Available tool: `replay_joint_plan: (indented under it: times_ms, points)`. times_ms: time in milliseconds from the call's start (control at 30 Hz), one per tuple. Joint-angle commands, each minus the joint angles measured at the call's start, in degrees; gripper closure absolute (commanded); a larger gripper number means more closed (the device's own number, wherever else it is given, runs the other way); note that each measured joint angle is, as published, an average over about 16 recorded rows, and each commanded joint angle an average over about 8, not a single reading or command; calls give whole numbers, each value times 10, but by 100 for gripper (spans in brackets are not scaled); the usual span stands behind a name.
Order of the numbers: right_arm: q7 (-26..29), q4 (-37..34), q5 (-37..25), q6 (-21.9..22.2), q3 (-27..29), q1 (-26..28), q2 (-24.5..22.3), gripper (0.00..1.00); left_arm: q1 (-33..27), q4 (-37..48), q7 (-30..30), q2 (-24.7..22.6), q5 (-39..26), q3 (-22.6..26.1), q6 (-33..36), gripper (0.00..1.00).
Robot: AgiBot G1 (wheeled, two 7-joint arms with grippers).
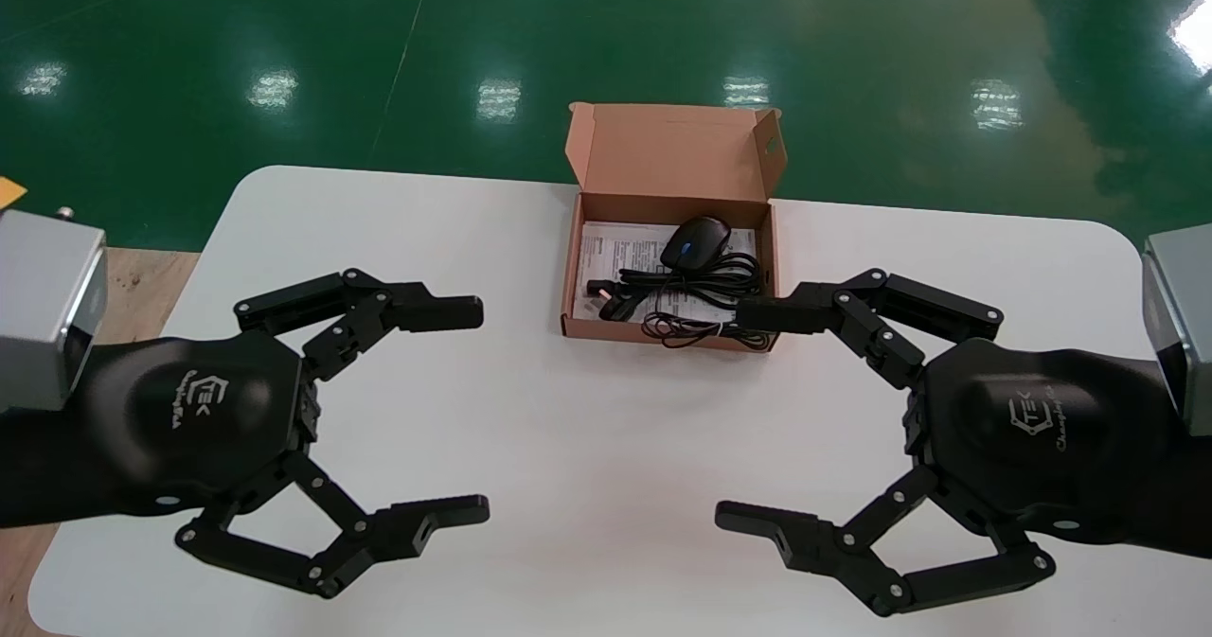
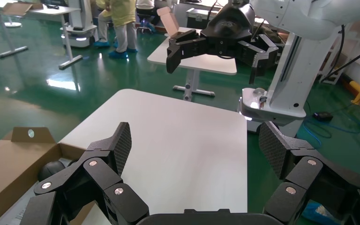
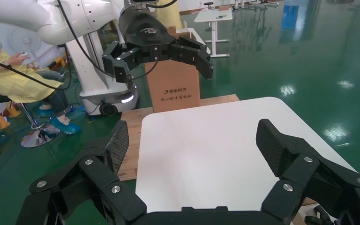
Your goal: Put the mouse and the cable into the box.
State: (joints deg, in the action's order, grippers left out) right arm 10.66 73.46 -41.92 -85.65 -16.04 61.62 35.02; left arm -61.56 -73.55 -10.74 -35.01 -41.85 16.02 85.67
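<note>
Spanning most of the head view, a white round-cornered table stands on a glossy green floor. Above its near half hang the robot's two black grippers, palms facing one another. The left gripper hovers over the table's left side, fingers spread wide and holding nothing. The right gripper mirrors it on the right side, fingers likewise spread wide and empty, its farther fingertip showing just in front of the box's near right corner. The brown cardboard box sits at the table's far middle edge, its lid standing open. A printed leaflet lies flat on the box's bottom. On top of it rests the coiled black cable, one loop reaching the near wall's rim. The black mouse lies inside the box, near its back wall.
</note>
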Motion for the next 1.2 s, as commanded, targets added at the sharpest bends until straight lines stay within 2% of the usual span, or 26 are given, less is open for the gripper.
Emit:
replay_joint_plan:
  times_ms: [33, 1200]
  points:
    - [0, 0, 0, 0, 0, 0, 0, 0, 0, 0, 0, 0, 0, 0, 0, 0]
    - [0, 0, 0, 0, 0, 0, 0, 0, 0, 0, 0, 0, 0, 0, 0, 0]
